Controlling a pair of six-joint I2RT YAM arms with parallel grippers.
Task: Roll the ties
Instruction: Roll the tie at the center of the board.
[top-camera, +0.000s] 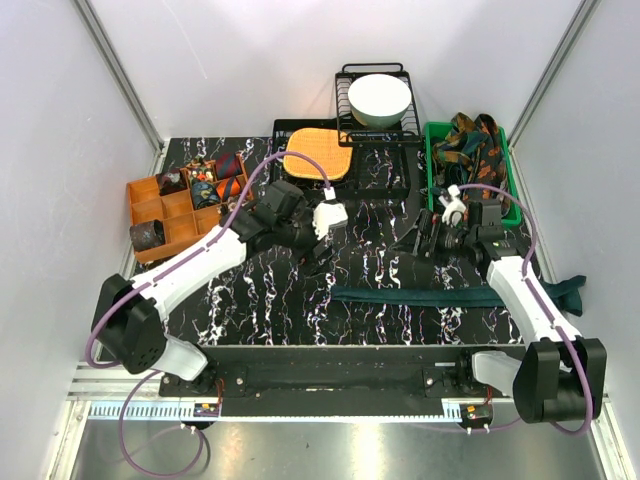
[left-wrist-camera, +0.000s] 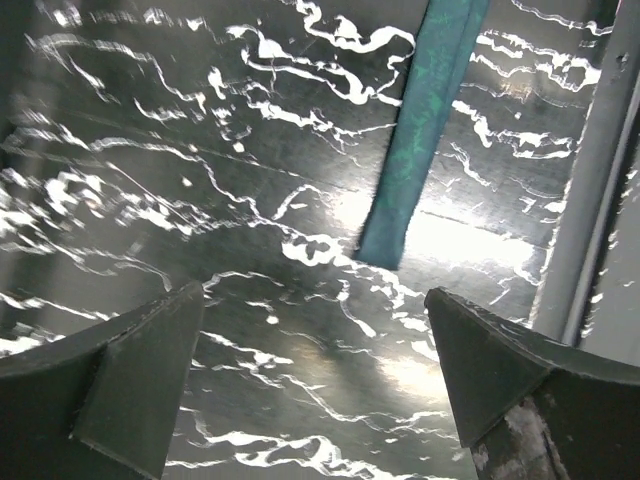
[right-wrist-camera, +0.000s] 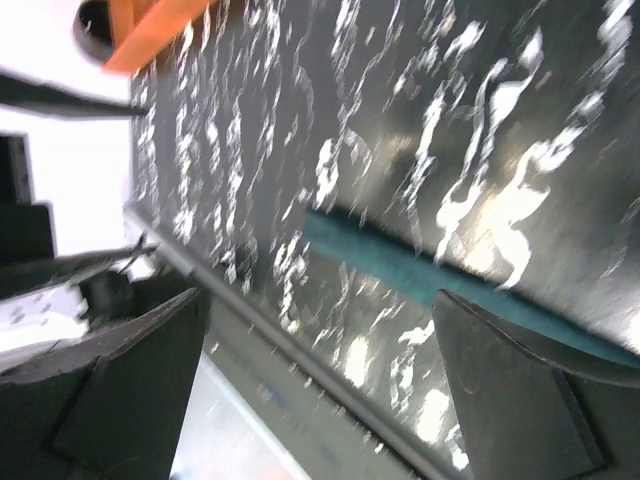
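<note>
Black marble desk (top-camera: 280, 300), white walls on three sides.

Teal tie (top-camera: 420, 295) lies flat and unrolled along the near half of the desk, right of centre. Its far end runs past the right edge.

Orange organizer (top-camera: 165, 212) sits far left, with rolled ties (top-camera: 205, 185) in its back compartments and a dark coil (top-camera: 148, 235) at its near-left corner.

Green bin (top-camera: 516, 195) sits far right, with loose patterned ties (top-camera: 475, 145) piled in it.

Orange woven mat (top-camera: 318, 160) sits on a black tray (top-camera: 390, 185) at the back centre. Behind that is a wire rack (top-camera: 345, 75) holding a white bowl (top-camera: 378, 98).

Left gripper (left-wrist-camera: 315, 330): jaws wide, nothing between them. It is above bare desk mid-table. Its wrist view shows the narrow end of the teal tie ahead of the fingers, not touching.

Right gripper (right-wrist-camera: 318, 330): jaws wide, also empty. It is above the desk in front of the green bin. Its wrist view is motion-blurred. The teal tie crosses that view beyond the fingers, and a corner of the organizer shows top left. Can't tell its height over the desk.
</note>
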